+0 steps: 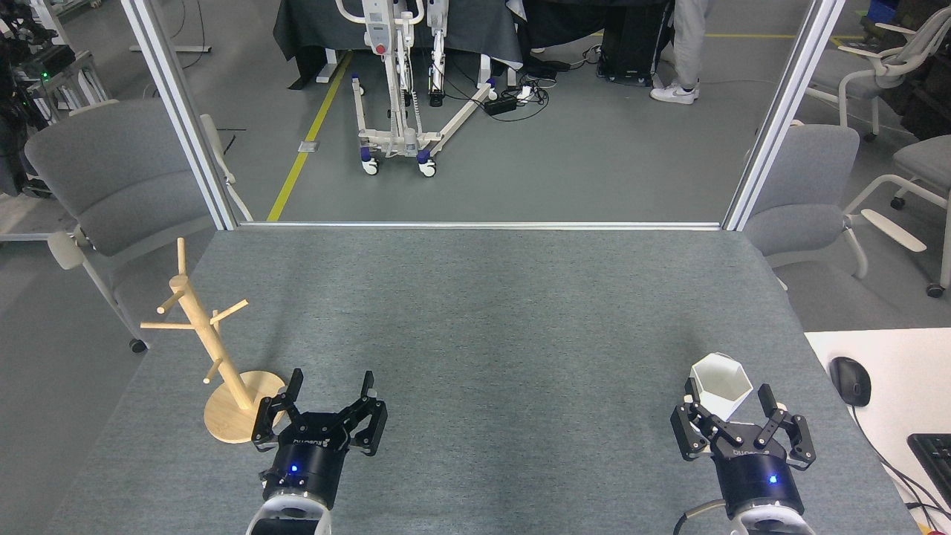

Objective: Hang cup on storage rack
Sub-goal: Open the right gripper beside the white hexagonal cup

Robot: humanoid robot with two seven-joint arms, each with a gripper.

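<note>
While the storage rack (210, 349) stands at the table's left edge, leaning in this view with its round base just beside your left gripper (332, 392), watch that arm: its jaws are spread and hold nothing, and one finger overlaps the disc, so any sideways swing could nudge the rack over or off the grey table (483, 312). Its pegs are thin and angled, and the nearer ones are hard to tell apart against the floor, so judging which peg faces you is uncertain.

Over on the right, the cup (719, 386) sits upright near the table's front right corner, below and beyond the spread fingers of your right gripper (726, 400), which has not closed on it. The pads do not touch the facets. The tab handle and its hole are hard to make out, so you may clamp the wrong faces and leave the hole unreachable. A loose pinch on matte facets could let it twist during the long carry across.
</note>
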